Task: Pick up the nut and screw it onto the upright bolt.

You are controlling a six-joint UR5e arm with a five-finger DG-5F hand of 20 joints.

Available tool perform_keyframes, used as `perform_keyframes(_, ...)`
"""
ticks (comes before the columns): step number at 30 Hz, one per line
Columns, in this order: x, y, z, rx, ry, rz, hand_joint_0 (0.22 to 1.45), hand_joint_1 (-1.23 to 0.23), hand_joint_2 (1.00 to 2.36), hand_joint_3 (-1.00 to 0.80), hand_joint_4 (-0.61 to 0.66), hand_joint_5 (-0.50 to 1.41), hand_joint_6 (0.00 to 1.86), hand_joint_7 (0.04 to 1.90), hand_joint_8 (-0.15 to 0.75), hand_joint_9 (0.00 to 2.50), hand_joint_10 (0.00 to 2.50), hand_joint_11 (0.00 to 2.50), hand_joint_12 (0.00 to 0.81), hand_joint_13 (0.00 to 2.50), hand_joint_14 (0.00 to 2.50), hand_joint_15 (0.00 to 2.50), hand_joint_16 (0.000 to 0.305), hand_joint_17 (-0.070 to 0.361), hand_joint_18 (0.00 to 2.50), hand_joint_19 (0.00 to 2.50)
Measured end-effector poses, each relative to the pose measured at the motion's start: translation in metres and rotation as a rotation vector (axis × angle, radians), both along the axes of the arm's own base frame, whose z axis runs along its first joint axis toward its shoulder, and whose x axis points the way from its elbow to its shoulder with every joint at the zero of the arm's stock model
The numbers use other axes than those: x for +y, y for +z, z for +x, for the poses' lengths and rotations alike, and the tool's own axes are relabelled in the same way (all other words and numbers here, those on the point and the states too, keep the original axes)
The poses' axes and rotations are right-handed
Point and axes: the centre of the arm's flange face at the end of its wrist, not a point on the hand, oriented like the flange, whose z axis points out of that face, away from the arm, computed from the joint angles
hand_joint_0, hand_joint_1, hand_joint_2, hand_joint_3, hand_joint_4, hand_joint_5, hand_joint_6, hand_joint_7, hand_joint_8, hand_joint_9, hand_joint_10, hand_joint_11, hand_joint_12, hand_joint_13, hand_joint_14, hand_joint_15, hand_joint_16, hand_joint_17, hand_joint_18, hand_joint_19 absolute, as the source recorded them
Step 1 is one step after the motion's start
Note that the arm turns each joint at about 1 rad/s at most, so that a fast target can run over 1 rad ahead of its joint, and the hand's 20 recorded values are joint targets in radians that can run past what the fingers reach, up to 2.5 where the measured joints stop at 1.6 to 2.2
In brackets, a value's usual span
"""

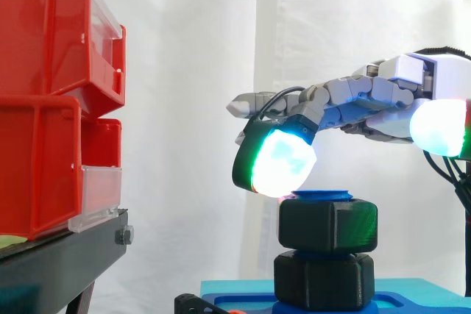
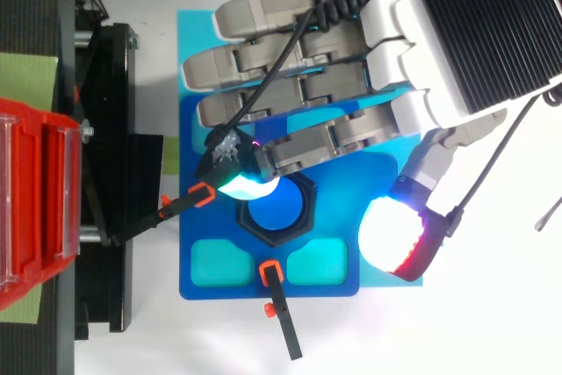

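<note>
The nut (image 1: 327,224) already sits on the upright bolt (image 2: 274,208), whose blue top just clears it, so pickup and starting the thread look done. The hand (image 2: 351,85) is open and holds nothing. One glowing fingertip (image 1: 283,159) is at the nut's 10 o'clock edge and the thumb is well apart toward 4 o'clock, so what probably remains is turning the nut down toward the lower black hex piece (image 1: 324,279).

Two red bins (image 1: 44,93) are stacked on a black stand (image 1: 66,255), at 9 o'clock in the side view, before a white curtain (image 1: 191,49). In the top view, a green sheet (image 2: 31,76) shows at 10 o'clock, near the bins. A blue plate (image 2: 211,292) lies in the middle. One black clamp (image 2: 279,309) sits on its edge at 6 o'clock, and another clamp (image 2: 167,208) at 9 o'clock.
</note>
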Motion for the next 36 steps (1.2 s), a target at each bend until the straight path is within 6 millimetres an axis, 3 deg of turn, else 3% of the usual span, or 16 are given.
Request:
perform_keyframes(5,-0.002,-0.001,-0.001,0.002,-0.003,-0.003,0.49,-0.19,1.00,-0.50,0.23,-0.07,0.50,0.76,0.229,0.52,0.00,0.00,0.248,0.22,0.00,0.00,0.028,0.063,0.00,0.00)
perform_keyframes(13,-0.005,-0.001,-0.002,0.004,-0.005,-0.004,0.49,-0.19,1.00,-0.50,0.25,-0.02,0.50,0.96,0.240,0.60,0.00,0.00,0.234,0.26,0.00,0.00,0.026,0.058,0.00,0.00)
perform_keyframes(21,-0.011,-0.001,-0.004,0.003,0.000,-0.007,0.50,-0.20,1.00,-0.50,0.19,0.02,0.50,1.11,0.253,0.77,0.00,0.00,0.213,0.36,0.00,0.00,0.022,0.050,0.00,0.00)
perform_keyframes(32,-0.018,0.001,-0.006,0.007,0.002,-0.008,0.51,-0.24,1.00,-0.50,0.12,0.05,0.50,1.21,0.248,1.00,0.00,0.00,0.187,0.51,0.00,0.00,0.017,0.037,0.16,0.00)
perform_keyframes(36,-0.019,0.003,-0.006,0.007,0.002,-0.008,0.51,-0.26,1.00,-0.50,0.08,0.07,0.50,1.24,0.188,1.18,0.00,0.00,0.152,0.64,0.00,0.00,0.012,0.026,0.32,0.00)
